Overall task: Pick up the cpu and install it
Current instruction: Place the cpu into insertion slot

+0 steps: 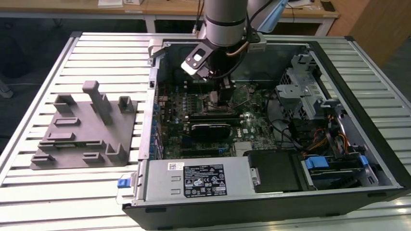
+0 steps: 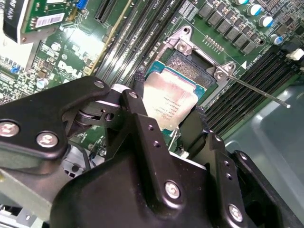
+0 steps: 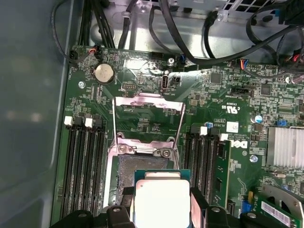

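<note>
Silver-grey flat square cpu [image 2: 166,95] is clamped between the black pincer's [image 2: 167,107] two fingers [image 2: 135,109], right over the open dark socket [image 3: 142,171] on the green motherboard [image 3: 228,95]. Looks like the placement step, pick-up done. Seating probably needs the chip square and level; can't tell if it touches. The first wrist view shows the raised metal load frame [image 3: 147,118] beyond the pincer. The exterior view shows the open black computer case [image 1: 359,159] around it.

Exterior view: high, angled down on whole case [image 1: 257,214]. Both wrist views: close, sharing cpu [image 2: 168,102] [image 3: 161,202], socket [image 2: 190,66] [image 3: 137,171].
</note>
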`<control>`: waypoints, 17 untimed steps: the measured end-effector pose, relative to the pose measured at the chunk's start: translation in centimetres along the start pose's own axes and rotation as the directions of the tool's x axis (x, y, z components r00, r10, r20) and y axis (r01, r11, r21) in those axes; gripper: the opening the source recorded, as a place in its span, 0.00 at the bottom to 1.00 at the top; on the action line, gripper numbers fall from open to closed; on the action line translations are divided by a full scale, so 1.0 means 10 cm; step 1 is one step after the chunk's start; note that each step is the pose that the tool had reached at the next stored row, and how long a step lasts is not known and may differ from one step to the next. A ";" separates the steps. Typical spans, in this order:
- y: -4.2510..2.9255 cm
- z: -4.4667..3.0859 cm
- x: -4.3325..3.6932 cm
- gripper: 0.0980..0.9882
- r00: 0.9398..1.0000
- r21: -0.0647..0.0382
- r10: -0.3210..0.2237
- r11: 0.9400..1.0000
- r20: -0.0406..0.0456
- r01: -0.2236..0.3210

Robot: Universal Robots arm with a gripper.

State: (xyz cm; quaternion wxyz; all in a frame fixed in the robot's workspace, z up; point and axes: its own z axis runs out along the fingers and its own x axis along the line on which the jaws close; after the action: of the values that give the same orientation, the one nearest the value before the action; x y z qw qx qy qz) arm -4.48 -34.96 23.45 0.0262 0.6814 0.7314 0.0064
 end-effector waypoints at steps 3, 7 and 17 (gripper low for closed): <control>0.001 0.020 0.025 0.50 1.000 0.000 0.006 1.000 0.000 -0.006; 0.004 0.046 0.056 0.50 1.000 0.000 0.011 1.000 0.000 -0.011; 0.004 0.123 0.099 0.50 0.999 0.001 0.042 0.999 0.002 -0.042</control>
State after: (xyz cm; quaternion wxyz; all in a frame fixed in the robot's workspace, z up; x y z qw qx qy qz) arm -4.45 -34.00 22.20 0.0263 0.6966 0.7169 0.0057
